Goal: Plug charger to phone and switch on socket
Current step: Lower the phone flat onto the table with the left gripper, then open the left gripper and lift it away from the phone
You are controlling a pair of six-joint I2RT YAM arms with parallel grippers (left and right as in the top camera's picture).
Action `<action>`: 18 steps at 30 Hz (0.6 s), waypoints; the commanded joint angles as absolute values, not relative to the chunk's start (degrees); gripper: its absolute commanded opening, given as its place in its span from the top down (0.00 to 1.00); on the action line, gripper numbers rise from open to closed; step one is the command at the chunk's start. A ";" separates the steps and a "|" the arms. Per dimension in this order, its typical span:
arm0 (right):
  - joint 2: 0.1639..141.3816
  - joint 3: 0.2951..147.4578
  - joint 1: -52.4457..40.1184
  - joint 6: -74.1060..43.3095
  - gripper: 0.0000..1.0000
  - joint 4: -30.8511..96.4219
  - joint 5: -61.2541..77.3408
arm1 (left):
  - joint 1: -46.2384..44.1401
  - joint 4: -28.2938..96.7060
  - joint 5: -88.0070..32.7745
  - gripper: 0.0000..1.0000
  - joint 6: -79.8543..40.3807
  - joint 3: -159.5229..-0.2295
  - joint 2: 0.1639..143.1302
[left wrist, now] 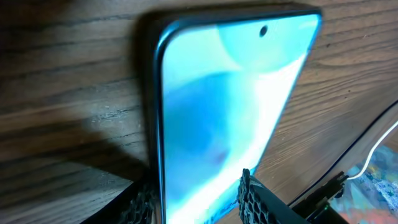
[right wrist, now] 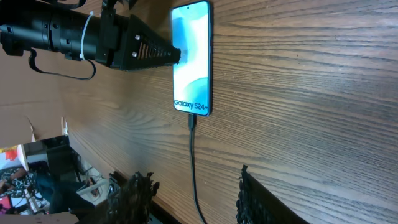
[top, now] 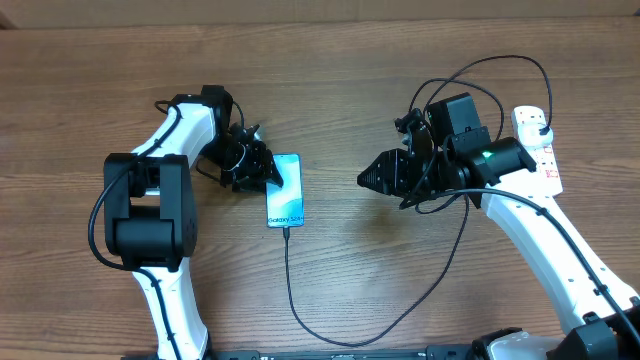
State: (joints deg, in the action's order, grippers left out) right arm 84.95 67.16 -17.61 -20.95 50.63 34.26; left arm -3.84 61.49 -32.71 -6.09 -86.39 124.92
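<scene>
One slim, glossy phone (top: 285,190) lies flat on the wood-grain table (top: 340,60), left of centre, its screen lit pale blue. One thin black charger (top: 288,275) is plugged into the phone's near end and loops right toward the single white socket (top: 537,140) at the far right. The left fingers (left wrist: 256,200), black and honeycomb-textured, straddle the phone from its left side; I cannot tell whether they pinch it. The right fingers (right wrist: 256,198) stand spread and empty, right of the phone.

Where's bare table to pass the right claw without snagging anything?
Bare wood lies between the phone and the right claw, and along the far edge beyond them. Crowded: the left claw sits at the phone, the charger trails from it toward the front edge, and loops crowd the socket.
</scene>
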 commanded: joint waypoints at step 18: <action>85.21 67.90 -17.43 -18.44 0.53 51.79 33.43 | -4.05 70.30 -23.09 0.50 -5.08 -99.37 118.93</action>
State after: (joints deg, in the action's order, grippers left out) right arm 84.95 67.16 -17.61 -19.66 51.92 34.06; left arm -4.14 68.16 -25.19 -6.04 -93.60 124.07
